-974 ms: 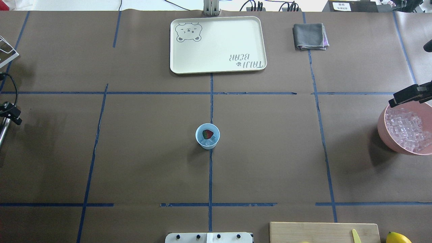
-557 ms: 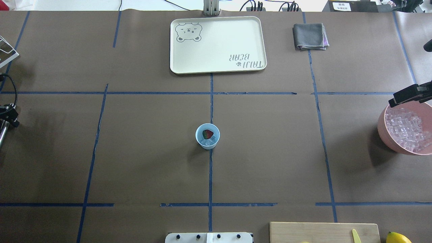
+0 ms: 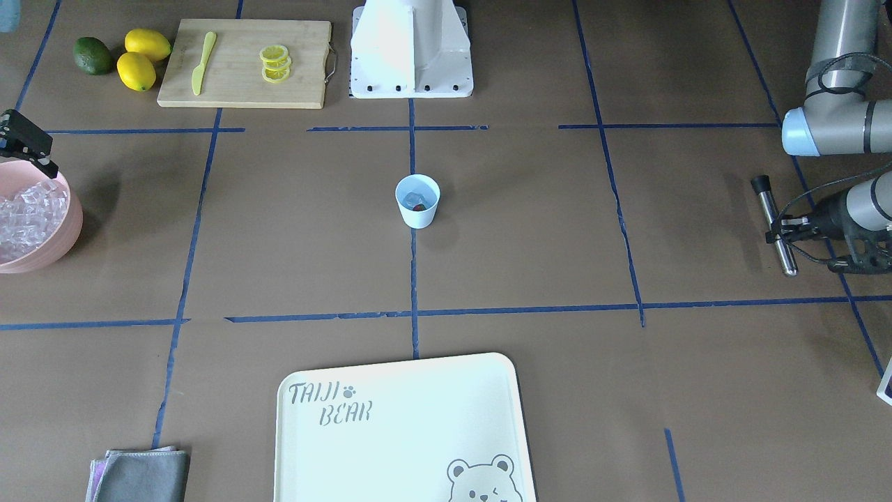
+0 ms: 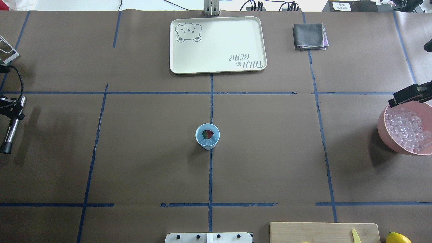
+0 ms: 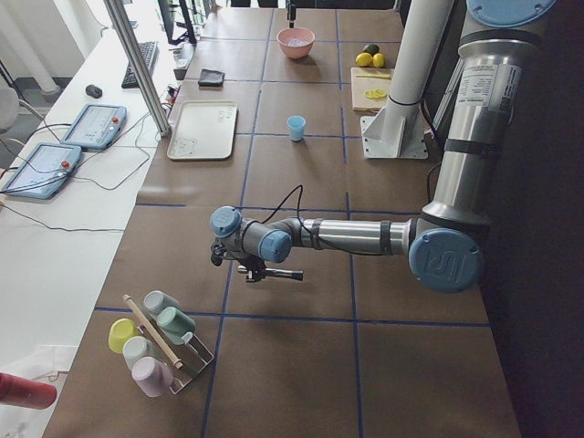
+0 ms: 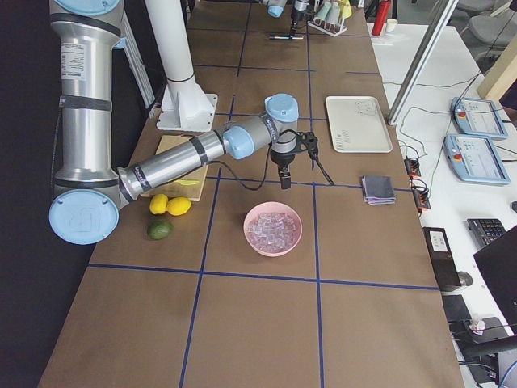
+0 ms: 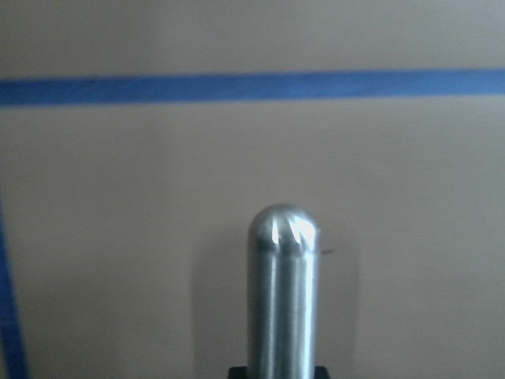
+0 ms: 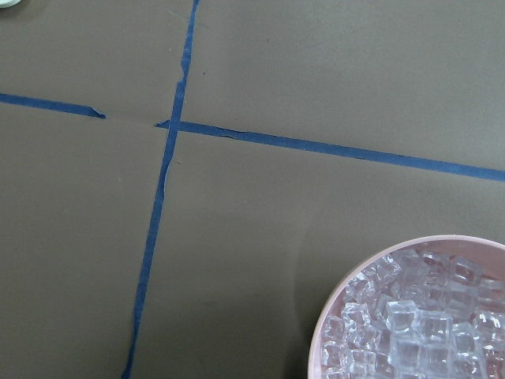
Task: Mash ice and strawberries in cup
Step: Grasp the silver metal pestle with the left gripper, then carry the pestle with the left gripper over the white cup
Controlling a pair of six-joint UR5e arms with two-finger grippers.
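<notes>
The light-blue cup (image 4: 207, 136) (image 3: 418, 202) stands upright at the table's middle. Inside it lie a red strawberry (image 4: 208, 134) and clear ice (image 4: 209, 142). My left gripper (image 3: 779, 230) is far off at the table's left edge, shut on a steel muddler rod (image 4: 11, 125) (image 7: 284, 300) that it holds roughly level above the paper. My right gripper (image 4: 403, 96) hangs over the far rim of the pink bowl (image 4: 381, 128) at the right edge. Its fingers look apart and hold nothing.
The pink bowl (image 8: 331, 316) is full of ice cubes. A cream tray (image 4: 217, 44) and a grey cloth (image 4: 309, 36) lie at the far side. By the robot's base lie a cutting board (image 3: 244, 63) with lemon slices and a knife, plus lemons (image 3: 143, 59). A rack of cups (image 5: 155, 338) stands at the left end.
My left gripper has brought the muddler further into the overhead view from the left edge, so most of the rod now shows. The right arm and the cup have not moved.
</notes>
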